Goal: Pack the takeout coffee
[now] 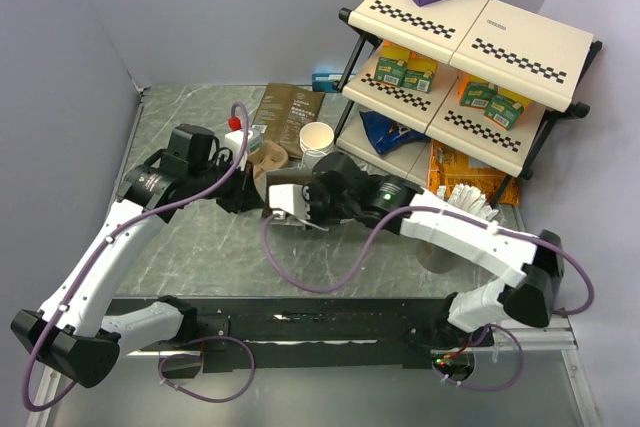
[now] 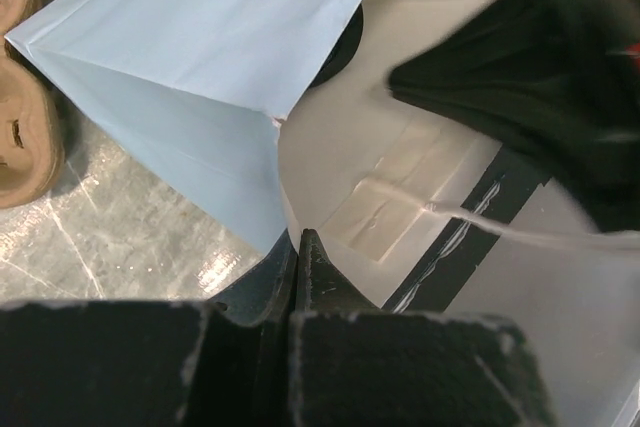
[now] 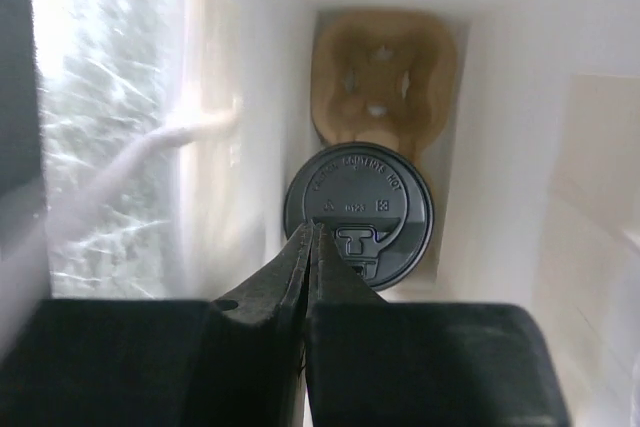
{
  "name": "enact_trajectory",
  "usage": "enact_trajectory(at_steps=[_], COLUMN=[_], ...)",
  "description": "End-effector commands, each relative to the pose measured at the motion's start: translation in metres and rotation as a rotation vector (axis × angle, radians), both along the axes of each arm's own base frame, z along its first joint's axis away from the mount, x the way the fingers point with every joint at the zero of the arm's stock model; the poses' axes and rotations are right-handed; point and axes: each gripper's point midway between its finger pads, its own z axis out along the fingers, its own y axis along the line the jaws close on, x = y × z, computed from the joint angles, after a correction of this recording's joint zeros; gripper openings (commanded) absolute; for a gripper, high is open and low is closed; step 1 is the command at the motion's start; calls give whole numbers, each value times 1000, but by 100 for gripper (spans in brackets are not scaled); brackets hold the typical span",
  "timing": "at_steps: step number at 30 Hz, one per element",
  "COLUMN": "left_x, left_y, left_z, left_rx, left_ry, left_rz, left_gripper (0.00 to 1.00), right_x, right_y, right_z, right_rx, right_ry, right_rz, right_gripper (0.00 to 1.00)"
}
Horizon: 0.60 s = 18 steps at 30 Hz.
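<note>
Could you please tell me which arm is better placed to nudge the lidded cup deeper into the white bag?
Probably the right. The right gripper, shut, sits inside the white bag's mouth, tips well above the lidded takeout coffee. The left gripper is shut outside, at the bag's edge.

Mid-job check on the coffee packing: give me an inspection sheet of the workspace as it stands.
Surface: grey marbled table, no spills seen.
Job's things: takeout coffee, black lid on, sits inside the white paper bag; pulp carrier shows beyond it.
Clutter: open white cup, brown coffee pouch and small carton behind the bag.
Grippers: left gripper shut on the bag's edge; right gripper shut, tips inside the bag well above the lid, not touching it.
Cables: purple cable loops low between the arms.
Surroundings: shelf rack with boxes at right; plain walls.
</note>
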Motion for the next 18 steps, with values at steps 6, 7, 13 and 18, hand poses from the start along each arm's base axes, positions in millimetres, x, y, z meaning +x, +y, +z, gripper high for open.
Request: enact_trajectory(at_steps=[6, 7, 13, 18], left_x=[1, 1, -1, -1], left_y=[3, 3, 10, 11], left_z=[8, 8, 1, 3], left_rx=[-7, -8, 21, 13], left_ry=[-57, -61, -74, -76], left_rz=[-4, -5, 3, 13], left_gripper=[1, 1, 1, 1], right_x=[-12, -9, 9, 3], right_y=[12, 15, 17, 12], right_z=[40, 40, 31, 31], right_rx=[155, 160, 124, 93], right_ry=[-32, -41, -63, -71], right_rz=[69, 64, 23, 80], right_gripper=[0, 0, 0, 0])
